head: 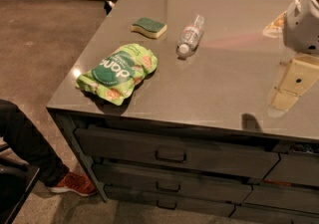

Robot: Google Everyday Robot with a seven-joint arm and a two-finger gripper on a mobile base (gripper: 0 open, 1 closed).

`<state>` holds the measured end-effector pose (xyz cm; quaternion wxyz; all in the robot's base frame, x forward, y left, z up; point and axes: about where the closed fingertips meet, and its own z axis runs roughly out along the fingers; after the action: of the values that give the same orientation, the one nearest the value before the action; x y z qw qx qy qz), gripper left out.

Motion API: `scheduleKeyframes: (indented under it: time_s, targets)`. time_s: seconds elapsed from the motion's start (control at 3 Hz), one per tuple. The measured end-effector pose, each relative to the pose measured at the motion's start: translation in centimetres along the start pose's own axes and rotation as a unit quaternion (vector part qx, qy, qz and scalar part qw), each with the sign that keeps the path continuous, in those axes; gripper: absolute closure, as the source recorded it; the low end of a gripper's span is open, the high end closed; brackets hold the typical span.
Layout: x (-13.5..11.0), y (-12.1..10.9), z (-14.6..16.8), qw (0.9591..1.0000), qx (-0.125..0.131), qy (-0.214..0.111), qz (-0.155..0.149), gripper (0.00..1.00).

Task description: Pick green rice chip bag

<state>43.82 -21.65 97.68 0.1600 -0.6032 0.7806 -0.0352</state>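
The green rice chip bag [118,72] lies flat on the grey countertop [214,83] near its front left corner. It is a crinkly light-green pouch with a dark green round logo and white lettering. My gripper [291,86] is at the far right edge of the view, above the counter's right side, well to the right of the bag and not touching it. The white arm housing [303,19] sits above it.
A green-topped yellow sponge [149,27] lies behind the bag. A clear plastic water bottle [190,36] lies on its side to the right of the sponge. Drawers [172,156] run under the counter's front edge. A person's leg and red shoe [74,183] are on the floor at lower left.
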Motion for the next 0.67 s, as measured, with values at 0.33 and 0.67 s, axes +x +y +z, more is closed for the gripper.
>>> scheduleKeyframes:
  time_s: [0.33,0.67]
  targets:
    - [0.0,0.0,0.0,1.0000,0.000,0.000,0.000,0.00]
    - [-1.7,-0.3,0.7,0.9998,-0.003,-0.013,-0.016,0.00]
